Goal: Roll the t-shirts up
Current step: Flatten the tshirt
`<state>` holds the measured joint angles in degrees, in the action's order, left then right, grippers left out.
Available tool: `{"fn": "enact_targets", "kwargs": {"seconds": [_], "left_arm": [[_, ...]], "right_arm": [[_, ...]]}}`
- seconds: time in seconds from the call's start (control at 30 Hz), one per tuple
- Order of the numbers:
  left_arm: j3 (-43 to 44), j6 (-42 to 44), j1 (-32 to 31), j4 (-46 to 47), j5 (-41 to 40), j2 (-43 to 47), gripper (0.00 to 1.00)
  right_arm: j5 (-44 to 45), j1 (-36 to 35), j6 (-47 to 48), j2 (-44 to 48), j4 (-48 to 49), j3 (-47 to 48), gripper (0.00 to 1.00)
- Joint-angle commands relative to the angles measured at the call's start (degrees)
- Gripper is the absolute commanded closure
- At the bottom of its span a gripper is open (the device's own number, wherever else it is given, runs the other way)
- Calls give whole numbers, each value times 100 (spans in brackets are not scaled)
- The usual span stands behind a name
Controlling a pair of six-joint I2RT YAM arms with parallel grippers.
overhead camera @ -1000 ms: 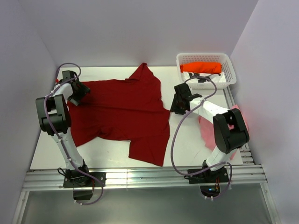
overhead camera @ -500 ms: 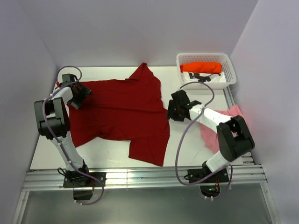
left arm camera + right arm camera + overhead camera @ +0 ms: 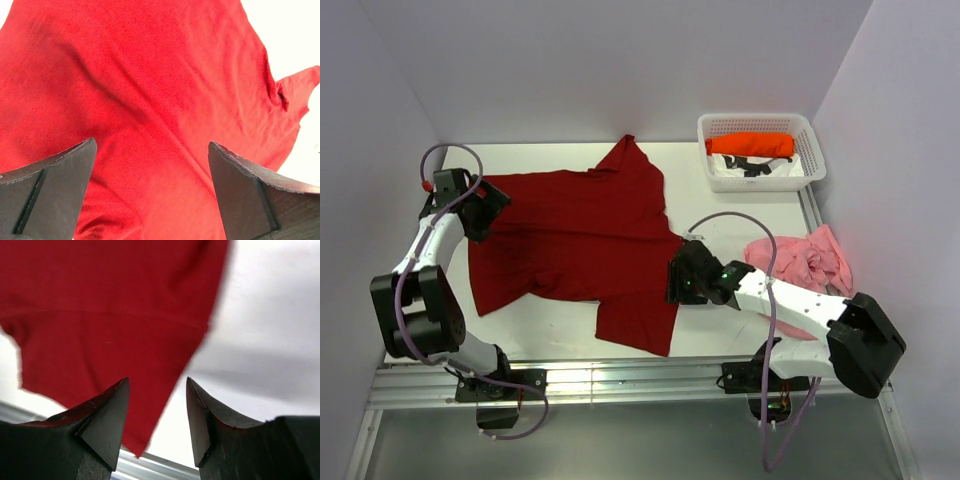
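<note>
The dark red t-shirt (image 3: 575,235) lies spread flat on the white table; it fills the left wrist view (image 3: 150,90) and the upper left of the right wrist view (image 3: 110,305). My left gripper (image 3: 480,212) is open over the shirt's far left part. My right gripper (image 3: 676,284) is open over the shirt's right edge near its front corner. The pink t-shirt (image 3: 803,262) lies crumpled at the right. The orange-red t-shirt (image 3: 751,145) lies rolled in the white basket (image 3: 815,166).
The basket stands at the far right corner and also holds a white cloth with dark marks (image 3: 752,166). Metal rails (image 3: 620,380) run along the table's near edge. Walls close in on the left, back and right.
My right gripper has moved toward the near edge along the red shirt's right side, uncovering the pink shirt. My left gripper has shifted slightly nearer over the shirt's left part.
</note>
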<state>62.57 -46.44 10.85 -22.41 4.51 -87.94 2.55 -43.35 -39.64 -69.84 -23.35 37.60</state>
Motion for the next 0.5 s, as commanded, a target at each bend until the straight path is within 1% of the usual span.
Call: {"fn": "enact_targets", "kwargs": {"seconds": [0.0,0.07,0.13,0.17,0.2,0.23,0.27,0.3,0.33,0.37,0.4,0.43,0.47], "left_arm": [[-218,-68,57,-123,-248,242,0],[-53,-102,232,-35,21,16,1],[80,-286,399,227,425,-196,1],[289,-365,531,298,471,-441,0],[431,-445,575,360,463,-591,1],[589,-585,602,395,428,-749,0],[1008,-638,637,352,428,-1160,0],[1273,-691,655,282,384,-1381,1],[1815,-761,655,212,392,-1619,1],[2108,-788,664,20,410,-2082,0],[2380,-814,673,-69,384,-2304,1],[2836,-867,673,-157,340,-2515,2],[3023,-893,681,-201,401,-2857,2]], "right_arm": [[509,2,-255,103,7,9,44],[580,168,-80,-73,-29,403,44],[379,379,69,-239,41,799,44],[300,511,175,-510,59,1332,44],[264,747,193,-669,68,1633,45],[247,836,245,-1062,42,1967,45],[212,916,272,-1293,15,2649,45],[194,1047,290,-1539,-11,3004,46],[228,1092,316,-2080,-29,3338,46],[220,1144,334,-2321,-29,3950,46],[203,1180,343,-2549,-38,4235,47],[141,1276,308,-2813,-99,4499,47],[71,1320,290,-3190,-134,4936,48]]}}
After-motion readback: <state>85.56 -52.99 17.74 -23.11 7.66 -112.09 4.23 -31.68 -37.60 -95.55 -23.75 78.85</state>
